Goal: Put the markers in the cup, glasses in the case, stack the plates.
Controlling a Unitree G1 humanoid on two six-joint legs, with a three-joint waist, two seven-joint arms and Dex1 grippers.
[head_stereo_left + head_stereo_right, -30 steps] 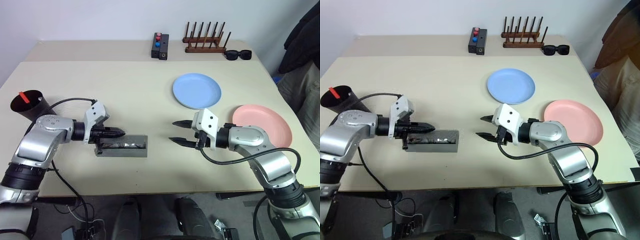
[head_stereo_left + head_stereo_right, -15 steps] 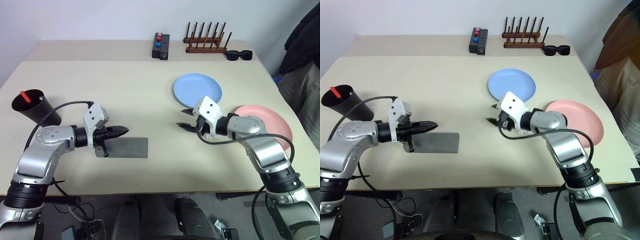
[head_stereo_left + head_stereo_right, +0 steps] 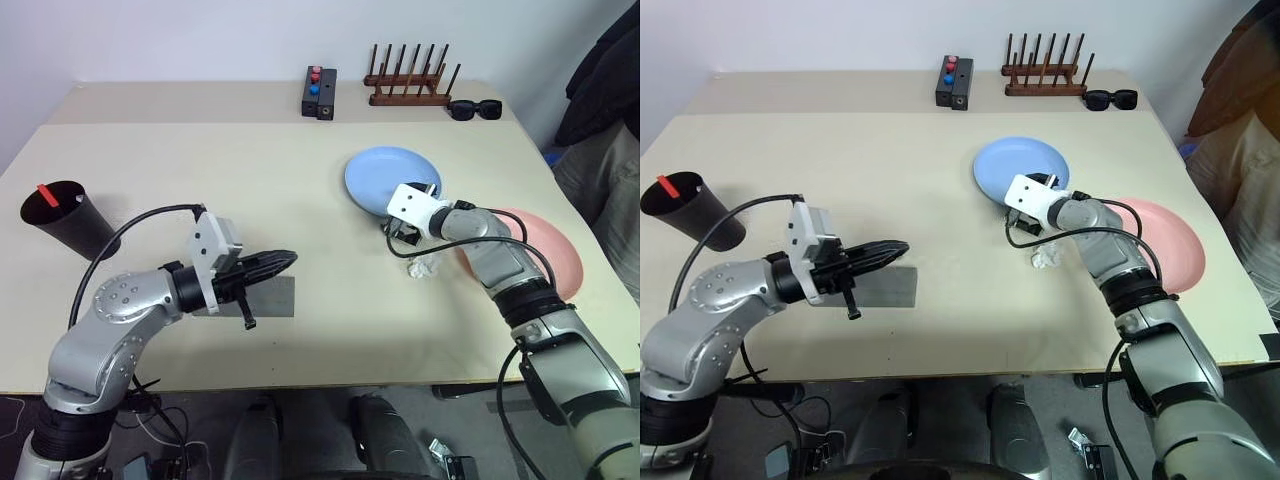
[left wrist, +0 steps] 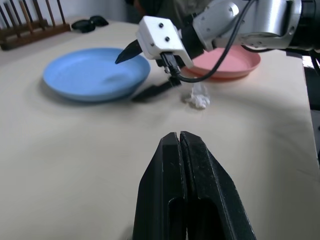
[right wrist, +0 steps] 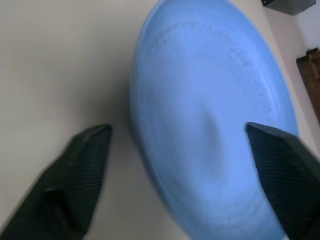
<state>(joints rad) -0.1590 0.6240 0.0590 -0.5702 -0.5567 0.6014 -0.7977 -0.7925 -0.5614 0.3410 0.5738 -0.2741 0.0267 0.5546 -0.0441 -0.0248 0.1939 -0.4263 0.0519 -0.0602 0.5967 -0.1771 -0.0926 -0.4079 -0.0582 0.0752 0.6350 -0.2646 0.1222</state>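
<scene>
Blue plate (image 3: 392,179) lies flat on the worktop (image 3: 200,170), w/ the right hand (image 4: 145,67) at its near edge, fingers spread wide, one over the plate's rim and one over the worktop beside it; pink plate (image 3: 553,247) sits just to the right, apart from blue. Left hand (image 3: 270,263) is pinched tight on nothing, over the grey case (image 3: 278,296), lid down. Black cup (image 3: 60,215) w/ red-capped marker (image 3: 45,192) stands at far left.

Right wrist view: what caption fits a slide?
Open right gripper straddling the light blue plate's near rim.
</scene>
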